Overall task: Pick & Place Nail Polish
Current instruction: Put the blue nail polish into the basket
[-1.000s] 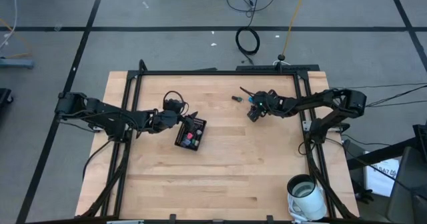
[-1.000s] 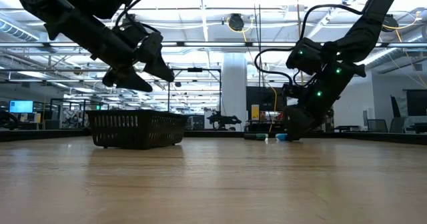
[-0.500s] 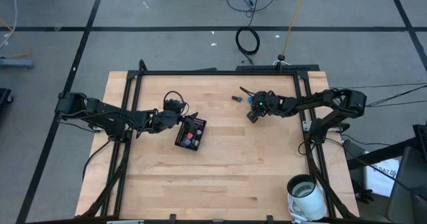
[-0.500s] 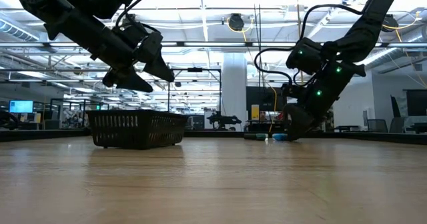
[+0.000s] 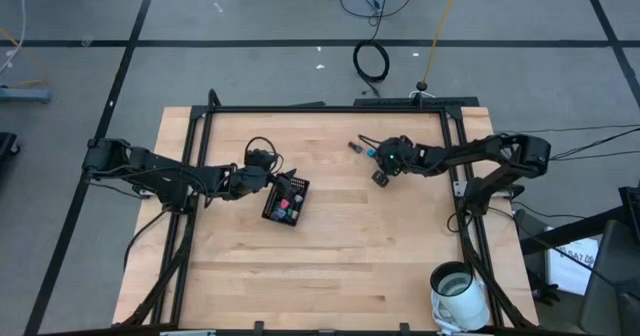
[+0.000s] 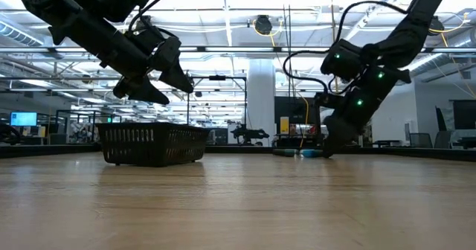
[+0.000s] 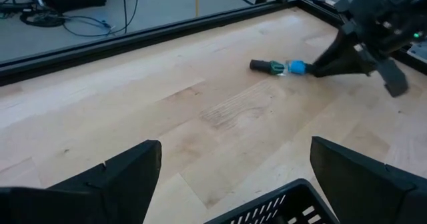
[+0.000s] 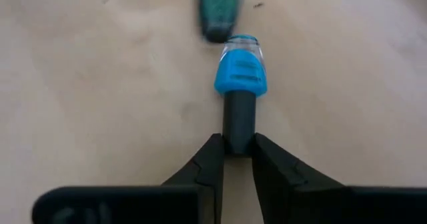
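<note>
A blue nail polish bottle (image 8: 241, 74) with a dark cap lies low at the table's far middle. It also shows in the high view (image 5: 370, 151). A green bottle (image 8: 217, 14) lies on its side on the wood just beyond it. My right gripper (image 8: 238, 147) is shut on the blue bottle. A small black slotted tray (image 5: 285, 201) at the left middle holds a few coloured bottles. My left gripper (image 7: 233, 177) hovers open and empty just above the tray's left side, and it also shows in the high view (image 5: 280, 181). My right gripper pinches the blue bottle's dark cap (image 8: 239, 121) between its two fingertips. The fingers come low from the table's right and lie along the bottle. The bottle's body points away from the fingers toward the green bottle. I cannot tell whether it rests on the wood or is just clear of it.
A black frame (image 5: 325, 109) runs around the table's far and side edges. A white cup (image 5: 458, 288) stands at the near right corner. Bare wood (image 5: 350, 266) fills the near half of the table.
My right gripper has shifted a little toward the table's near edge and turned slightly at the wrist, staying low by the two bottles.
</note>
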You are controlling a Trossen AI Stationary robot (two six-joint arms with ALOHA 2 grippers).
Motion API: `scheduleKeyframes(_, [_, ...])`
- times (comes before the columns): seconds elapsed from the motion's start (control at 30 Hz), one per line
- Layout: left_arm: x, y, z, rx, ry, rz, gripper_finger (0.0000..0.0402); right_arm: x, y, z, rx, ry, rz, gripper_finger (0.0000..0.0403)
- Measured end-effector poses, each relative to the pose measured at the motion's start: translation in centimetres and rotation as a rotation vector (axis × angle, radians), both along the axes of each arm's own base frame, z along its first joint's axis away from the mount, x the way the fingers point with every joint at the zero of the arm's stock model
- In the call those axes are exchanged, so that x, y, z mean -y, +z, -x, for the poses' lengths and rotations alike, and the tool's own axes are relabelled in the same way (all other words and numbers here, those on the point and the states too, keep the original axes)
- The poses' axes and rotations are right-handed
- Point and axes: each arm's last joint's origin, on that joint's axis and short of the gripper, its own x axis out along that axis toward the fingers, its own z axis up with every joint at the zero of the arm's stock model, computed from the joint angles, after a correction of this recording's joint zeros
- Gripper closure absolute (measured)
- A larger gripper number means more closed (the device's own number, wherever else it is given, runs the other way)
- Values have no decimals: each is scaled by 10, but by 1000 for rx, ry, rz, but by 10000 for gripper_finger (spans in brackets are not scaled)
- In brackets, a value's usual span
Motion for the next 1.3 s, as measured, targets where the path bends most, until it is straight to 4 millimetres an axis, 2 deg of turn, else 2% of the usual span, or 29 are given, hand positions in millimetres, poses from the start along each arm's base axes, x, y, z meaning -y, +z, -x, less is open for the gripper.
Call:
scheduleKeyframes(0.27, [0, 0, -1, 37, 26, 41, 27, -19, 32, -3, 90, 87, 136, 357])
scheduleKeyframes(0.5, [-1, -7, -12, 166, 48, 157, 27, -57, 54, -17, 149, 365, 343, 357])
scheduleKeyframes(0.67, [-3, -13, -31, 322, -80, 248, 27, -80, 60, -27, 195, 530, 463, 357])
scheduleKeyframes(0.83, [-3, -12, -48, 487, -224, 294, 27, -88, 63, -28, 211, 546, 501, 357])
scheduleKeyframes(0.9, [-2, -11, -55, 503, -257, 303, 27, -88, 63, -28, 214, 545, 500, 357])
scheduleKeyframes(1.3, [-5, -8, -132, 496, -380, 286, 27, -91, 64, -29, 224, 556, 499, 357])
